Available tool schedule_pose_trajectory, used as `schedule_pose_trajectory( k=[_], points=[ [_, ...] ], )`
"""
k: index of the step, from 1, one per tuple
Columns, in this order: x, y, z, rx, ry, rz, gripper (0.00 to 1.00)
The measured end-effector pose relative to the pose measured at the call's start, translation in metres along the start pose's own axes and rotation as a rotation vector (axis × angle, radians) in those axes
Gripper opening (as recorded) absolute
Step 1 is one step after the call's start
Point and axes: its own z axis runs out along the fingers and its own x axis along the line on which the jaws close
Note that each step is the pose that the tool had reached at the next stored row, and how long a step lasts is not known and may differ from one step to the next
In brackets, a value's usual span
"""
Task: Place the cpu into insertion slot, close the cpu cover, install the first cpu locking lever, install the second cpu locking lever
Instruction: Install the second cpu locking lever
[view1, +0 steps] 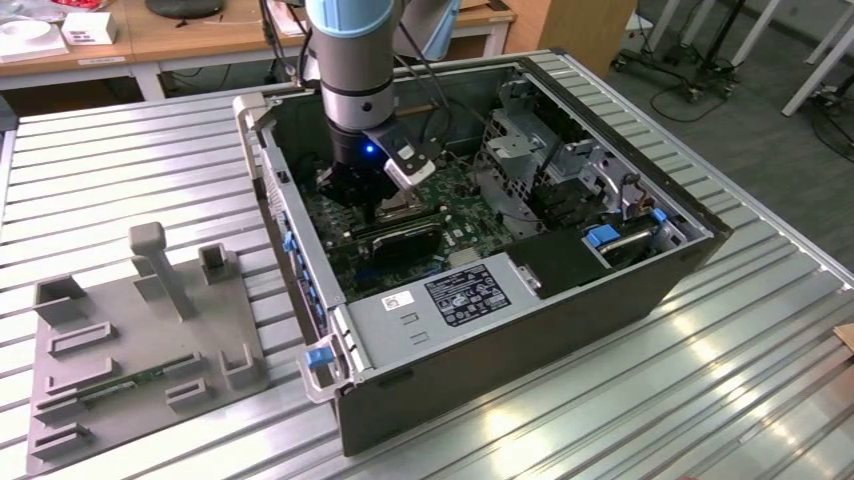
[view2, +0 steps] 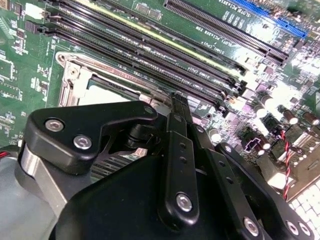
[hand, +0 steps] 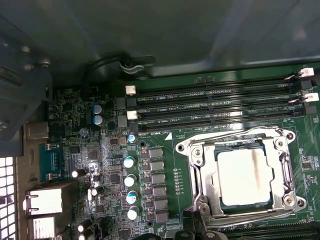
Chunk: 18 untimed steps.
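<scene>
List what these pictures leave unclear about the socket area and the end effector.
- End effector: it is shut; its own dark body blocks the second wrist view.
- Insertion slot: nearer part hidden behind that body in the second wrist view.
- Locking levers: latched or free cannot be told around the cpu cover in the first wrist view.
- Cpu: glare hides surface detail.

Shiny metal cpu cover (hand: 239, 176) frames the matt, pale cpu (hand: 245, 176).

Open black computer case (view1: 667, 270) lies on a ribbed metal table (view1: 120, 160), centre frame. Grey fixture tray (view1: 134, 350) with upright posts at lower left. Wooden desks (view1: 200, 35) along top edge. Black memory slots (hand: 215, 107) cross the green motherboard (hand: 75, 150).
</scene>
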Motion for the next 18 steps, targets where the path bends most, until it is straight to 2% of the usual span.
schedule_pose_trajectory(
  k=[2,8,16,18],
  points=[
    [0.0,0.0001,0.0,-0.0036,0.0005,0.0,0.1],
    [0.0002,0.0004,0.0005,-0.0239,0.0025,0.002,0.1],
    [0.0011,0.0002,0.0019,-0.0405,0.0045,0.003,0.1],
    [0.0012,0.0003,0.0022,-0.0427,0.0047,0.004,0.1]
  ],
)
